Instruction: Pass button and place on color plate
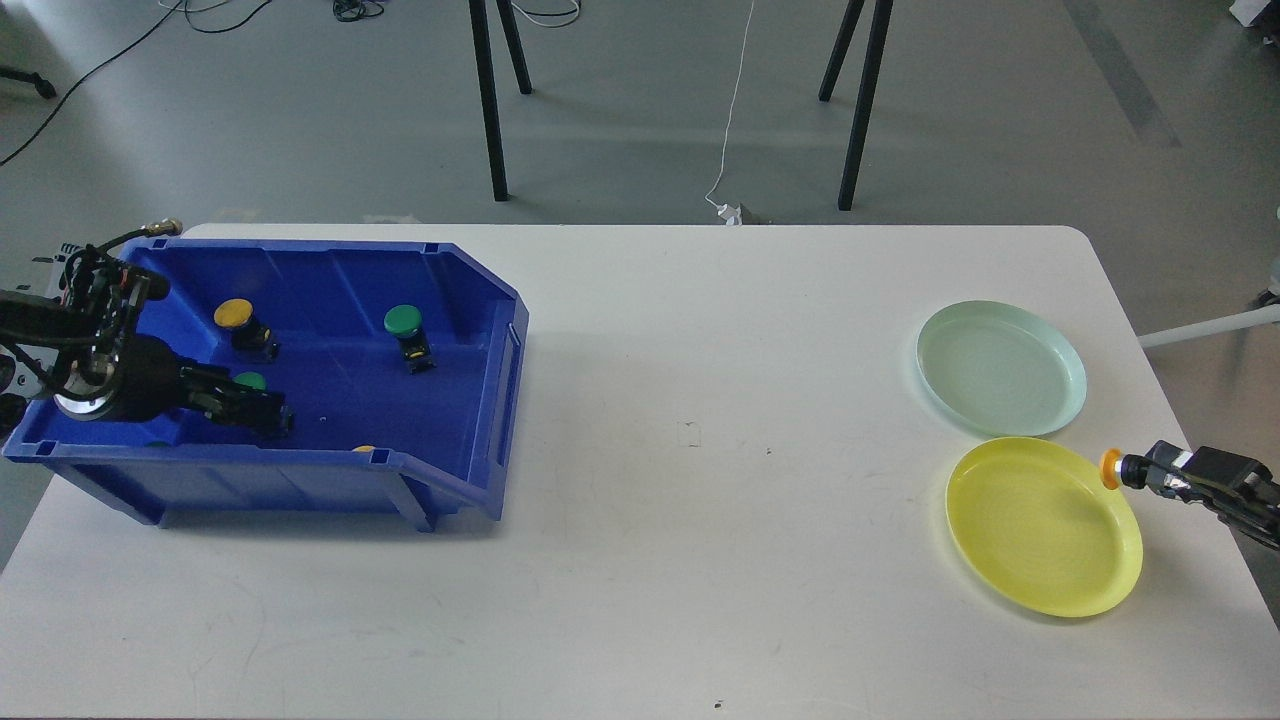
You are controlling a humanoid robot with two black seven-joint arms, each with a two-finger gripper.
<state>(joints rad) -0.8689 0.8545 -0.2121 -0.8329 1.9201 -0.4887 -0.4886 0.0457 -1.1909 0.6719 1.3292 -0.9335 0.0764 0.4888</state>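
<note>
At the left of the frame a blue bin (pixel 300 290) sits on the white table (pixel 700 560), its low open side turned toward the middle so an arm can reach in from the side. Inside lie several buttons: a yellow button (pixel 236 316) toward the back left, a green button (pixel 404 323) near the centre, and another green one (pixel 250 381) partly hidden just behind the left tool (pixel 270 412). Two more caps peek over the front wall, too little shown to say much. The left tool is low in the bin, pointing right, beside that hidden green button; it is dark and seen nearly end-on, so I cannot tell whether it is wide, narrow or gripping anything.

At the right of the frame two plates lie close together: a pale green plate (pixel 1050 350) above and a yellow plate (pixel 1000 540) below. The right tool (pixel 1135 471) comes in from the right edge, closed on an orange-yellow button (pixel 1110 468) held cap-first at the yellow plate's right rim. That pairing looks deliberate: cap colour matched to plate colour. It appears not yet set down.
</note>
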